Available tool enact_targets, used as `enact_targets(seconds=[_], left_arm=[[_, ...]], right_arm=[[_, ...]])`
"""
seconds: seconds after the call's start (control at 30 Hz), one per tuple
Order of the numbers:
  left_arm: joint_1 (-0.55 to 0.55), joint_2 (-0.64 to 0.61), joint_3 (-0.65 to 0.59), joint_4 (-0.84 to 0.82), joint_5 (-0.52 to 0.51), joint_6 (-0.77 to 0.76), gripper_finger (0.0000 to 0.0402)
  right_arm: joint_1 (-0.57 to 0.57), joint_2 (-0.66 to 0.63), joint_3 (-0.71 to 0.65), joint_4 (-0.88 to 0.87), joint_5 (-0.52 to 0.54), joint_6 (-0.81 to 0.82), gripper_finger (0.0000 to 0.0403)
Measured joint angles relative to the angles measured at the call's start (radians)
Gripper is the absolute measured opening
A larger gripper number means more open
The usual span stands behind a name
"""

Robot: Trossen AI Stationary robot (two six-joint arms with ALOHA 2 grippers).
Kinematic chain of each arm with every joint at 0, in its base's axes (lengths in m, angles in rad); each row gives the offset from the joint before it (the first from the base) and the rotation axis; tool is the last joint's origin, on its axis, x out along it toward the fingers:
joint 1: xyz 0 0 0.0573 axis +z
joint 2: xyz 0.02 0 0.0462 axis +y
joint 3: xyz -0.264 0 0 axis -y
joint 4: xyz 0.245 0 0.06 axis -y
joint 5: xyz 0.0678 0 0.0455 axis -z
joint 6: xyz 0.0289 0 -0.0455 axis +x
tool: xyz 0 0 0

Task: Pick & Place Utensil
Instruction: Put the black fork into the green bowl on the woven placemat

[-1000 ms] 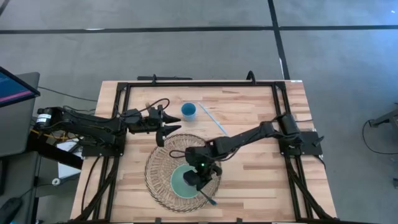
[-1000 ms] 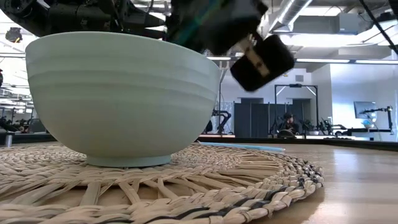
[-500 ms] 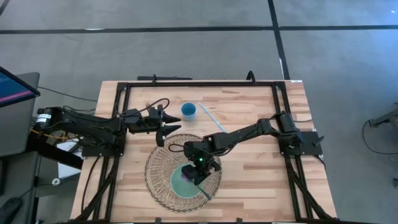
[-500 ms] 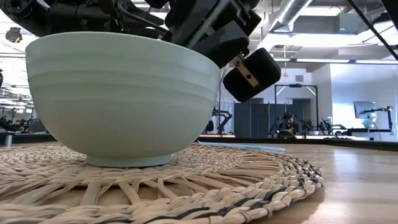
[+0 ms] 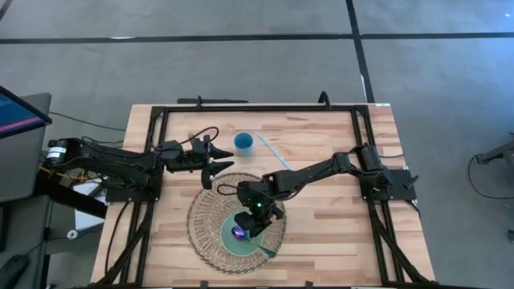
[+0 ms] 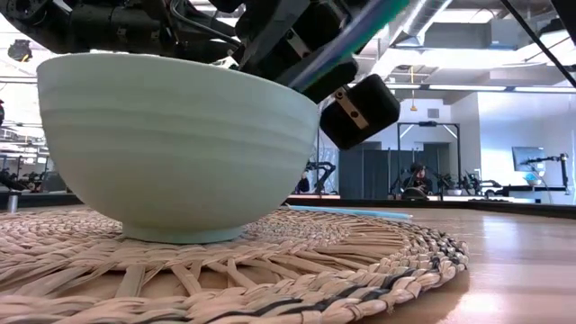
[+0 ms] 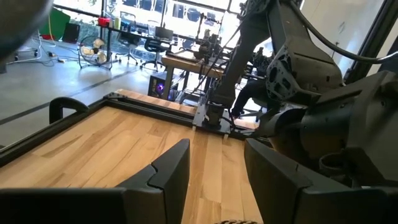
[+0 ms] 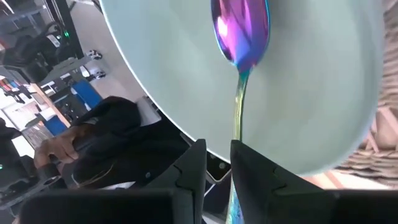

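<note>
A spoon with an iridescent purple head and a teal handle is in my right gripper, which is part open around it above the pale green bowl. The bowl stands by its foot on a round woven mat. In the high view the spoon head lies inside the bowl, and the handle's free end sticks out past the near rim. The low view shows the bowl and the handle slanting upward. My left gripper waits open beyond the mat's far-left edge. My right gripper's two fingers stand slightly apart at the spoon's handle, some way behind the head. The fingers slant down from the far right and lie along the handle. The spoon is tilted, with its head low inside the bowl; whether the head touches the bowl, I cannot tell.
A small blue cup stands on the table beyond the mat, with a light blue straw lying to its right. A black frame runs around the wooden table. Bare wood lies to the right of the mat.
My right gripper shifted slightly over the bowl. The spoon moved with it: its purple head now shows inside the bowl, and its handle slants up toward the right in the low view.
</note>
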Motion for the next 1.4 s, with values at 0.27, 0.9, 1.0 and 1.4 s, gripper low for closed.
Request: enact_targets(seconds=[0.27,0.9,1.0,1.4], left_arm=[[0.0,0.0,0.0,0.0,0.0,0.0,0.0154],[0.0,0.02,0.001,-0.011,-0.002,-0.041,0.0154],[-0.001,0.037,0.0,-0.017,-0.033,-0.049,0.0154],[0.0,0.062,0.0,-0.223,-0.465,-0.136,0.0154]], right_arm=[[-0.018,-0.002,0.0,0.041,-0.041,-0.072,0.0068],[-0.042,-0.388,0.0,-0.342,0.385,-0.85,0.0068],[-0.041,-0.458,0.0,-0.425,0.507,-0.94,0.0068],[0.045,-0.75,-0.261,-0.432,0.659,-1.118,0.0068]])
